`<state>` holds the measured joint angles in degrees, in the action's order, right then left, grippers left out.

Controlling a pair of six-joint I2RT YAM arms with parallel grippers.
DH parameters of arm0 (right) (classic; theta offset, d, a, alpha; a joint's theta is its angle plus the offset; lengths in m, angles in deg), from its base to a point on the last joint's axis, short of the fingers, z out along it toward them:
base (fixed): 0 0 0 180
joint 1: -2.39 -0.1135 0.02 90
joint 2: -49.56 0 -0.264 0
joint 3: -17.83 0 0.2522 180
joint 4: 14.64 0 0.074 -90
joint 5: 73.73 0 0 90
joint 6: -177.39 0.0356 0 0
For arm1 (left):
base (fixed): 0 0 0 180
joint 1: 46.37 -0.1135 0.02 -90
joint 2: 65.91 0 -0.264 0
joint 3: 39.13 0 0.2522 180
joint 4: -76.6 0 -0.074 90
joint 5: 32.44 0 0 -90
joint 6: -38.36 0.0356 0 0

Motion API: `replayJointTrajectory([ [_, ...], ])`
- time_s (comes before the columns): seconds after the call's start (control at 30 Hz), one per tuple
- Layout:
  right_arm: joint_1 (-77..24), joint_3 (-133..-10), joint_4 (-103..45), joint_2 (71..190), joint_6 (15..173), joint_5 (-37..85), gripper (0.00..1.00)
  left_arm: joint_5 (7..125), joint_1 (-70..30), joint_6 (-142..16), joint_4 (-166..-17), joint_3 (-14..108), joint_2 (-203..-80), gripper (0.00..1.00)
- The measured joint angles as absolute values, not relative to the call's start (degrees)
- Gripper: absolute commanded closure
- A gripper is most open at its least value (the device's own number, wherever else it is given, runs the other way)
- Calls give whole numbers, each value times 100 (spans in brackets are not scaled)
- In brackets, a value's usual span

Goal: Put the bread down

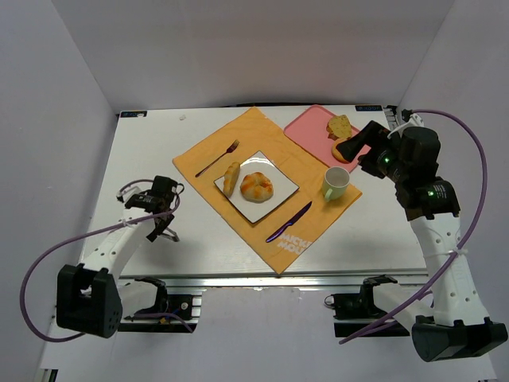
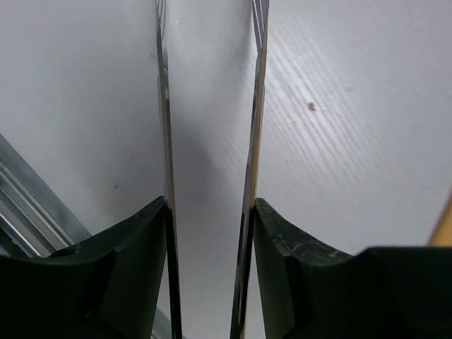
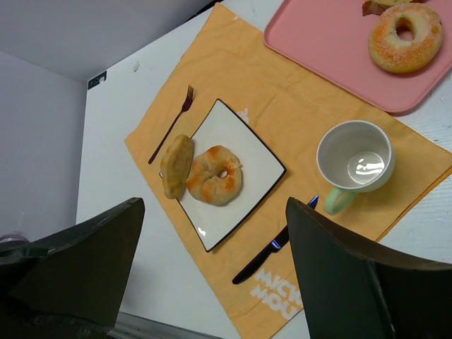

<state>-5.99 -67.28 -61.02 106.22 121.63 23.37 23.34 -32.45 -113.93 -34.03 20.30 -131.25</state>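
Bread: ring loaf (image 3: 405,37) lies on the pink tray (image 3: 318,42), upper right, seemingly untouched.
Right fingers (image 3: 339,268): spread wide, empty, over the tray.
Left fingers (image 2: 282,247): narrowly parted, holding metal tongs, low over the bench (image 2: 353,106).
Next: we centre, descend, pinch one side, and carry it to the plate (image 3: 226,127).

An orange placemat (image 1: 270,135) is lying diagonally on the white desk (image 1: 159,135). At its centre, a square plate (image 1: 278,189) is carrying a long roll (image 1: 231,178) and a round bun (image 1: 256,187). A fork (image 1: 217,158) is lying to the plate's upper left, a knife (image 1: 289,221) to its lower right and a mug (image 1: 336,184) to its right. In the upper right of the frame, a pink tray (image 1: 306,127) is holding a bread piece (image 1: 339,126), and the right gripper (image 1: 354,149) is hovering over the tray's right side.
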Motion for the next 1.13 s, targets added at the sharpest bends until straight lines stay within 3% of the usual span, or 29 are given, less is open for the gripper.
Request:
replayJointTrajectory([
  [0.1,-608,-6728,-6102,10640,12165,2332,12,2644,-3510,-11528,-3925,1650,-13446,42],
  [0.43,-632,-6728,-6131,10622,12152,2265,11,3516,-3530,-11580,-5221,1269,-14318,12],
  [0.5,-632,-6741,-6163,10646,12149,2262,11,3602,-3534,-11567,-5208,1291,-14303,2],
  [0.63,-632,-6849,-6288,10806,12106,2245,11,3768,-3586,-11537,-4699,1527,-14005,2],
  [0.77,-632,-7034,-6566,11016,11992,2234,11,3750,-3674,-11430,-3667,2476,-12891,2],
  [0.97,-632,-7264,-6941,11245,11889,2247,11,2706,-3689,-10905,-3199,5309,-11356,2],
  [1.13,-632,-7181,-6926,11258,11913,2332,10,1674,-3707,-10940,-2646,5650,-10156,2],
])
